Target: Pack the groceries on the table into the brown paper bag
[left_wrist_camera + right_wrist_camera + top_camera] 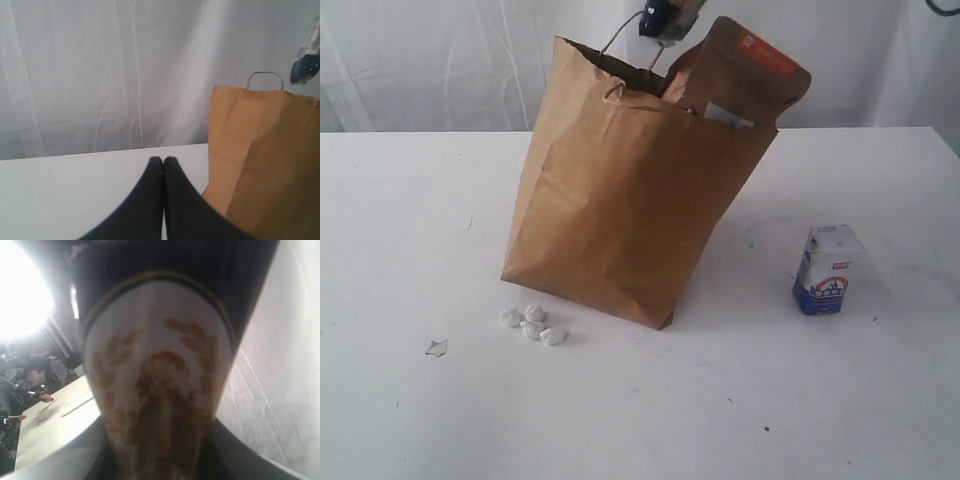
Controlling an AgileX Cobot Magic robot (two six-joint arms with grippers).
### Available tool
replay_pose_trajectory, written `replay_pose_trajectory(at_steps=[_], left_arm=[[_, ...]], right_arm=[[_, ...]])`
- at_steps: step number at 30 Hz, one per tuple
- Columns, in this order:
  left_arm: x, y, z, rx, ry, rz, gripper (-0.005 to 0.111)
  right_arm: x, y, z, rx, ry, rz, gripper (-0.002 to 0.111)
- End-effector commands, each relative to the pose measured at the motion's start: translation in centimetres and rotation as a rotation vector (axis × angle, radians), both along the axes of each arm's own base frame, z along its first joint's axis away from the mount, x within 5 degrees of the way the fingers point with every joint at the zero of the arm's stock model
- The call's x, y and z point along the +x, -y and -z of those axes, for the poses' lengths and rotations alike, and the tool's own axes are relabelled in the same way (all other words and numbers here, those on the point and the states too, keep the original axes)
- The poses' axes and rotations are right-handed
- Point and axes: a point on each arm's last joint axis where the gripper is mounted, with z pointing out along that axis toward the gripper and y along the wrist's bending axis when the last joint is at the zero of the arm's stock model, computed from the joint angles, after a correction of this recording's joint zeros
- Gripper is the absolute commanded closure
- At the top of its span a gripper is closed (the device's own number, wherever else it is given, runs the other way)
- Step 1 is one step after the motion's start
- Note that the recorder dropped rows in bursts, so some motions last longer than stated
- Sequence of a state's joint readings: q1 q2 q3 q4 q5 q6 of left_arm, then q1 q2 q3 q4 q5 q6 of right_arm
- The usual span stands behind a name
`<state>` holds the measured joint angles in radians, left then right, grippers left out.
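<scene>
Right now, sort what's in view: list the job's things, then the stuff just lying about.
Job: brown paper bag; orange-labelled brown pouch; small blue-white carton; dark spaghetti packet.
Lying about: white pebble-like bits; small scrap.

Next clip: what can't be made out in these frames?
1) Inside of the brown paper bag: exterior view, its walls and the orange-labelled brown pouch standing in its mouth hide anything lower.
2) Top of the dark spaghetti packet: exterior view, cut off by the upper edge.
3) The bag in the right wrist view: the blurred packet fills most of the picture.
4) Print on the small blue-white carton: exterior view, too small to read.
</scene>
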<state>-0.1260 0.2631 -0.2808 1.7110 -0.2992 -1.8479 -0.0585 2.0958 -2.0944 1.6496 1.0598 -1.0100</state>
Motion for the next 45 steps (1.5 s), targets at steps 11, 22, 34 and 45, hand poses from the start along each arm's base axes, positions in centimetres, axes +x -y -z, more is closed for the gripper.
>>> replay_pose_trajectory(at_steps=[11,22,34,45], left_arm=[[-0.2,0.4,0.2,0.009,-0.003,0.050,0.107],[-0.2,0.4,0.2,0.022,-0.002,0.049,0.107],[-0.2,0.4,0.3,0.024,-0.003,0.049,0.107],[0.0,0.6,2.4,0.009,-0.073,0.071,0.107]], right_arm=[[-0.5,-0.9,0.6,-0.132,0.411,-0.104,0.108],[0.9,-1.0,3.1,-0.131,0.365,-0.108,0.108],[-0.1,-1.0,1.3,-0.087,0.313,-0.122,0.108],[-0.2,-1.0,1.1,0.021,0.109,-0.157,0.108]])
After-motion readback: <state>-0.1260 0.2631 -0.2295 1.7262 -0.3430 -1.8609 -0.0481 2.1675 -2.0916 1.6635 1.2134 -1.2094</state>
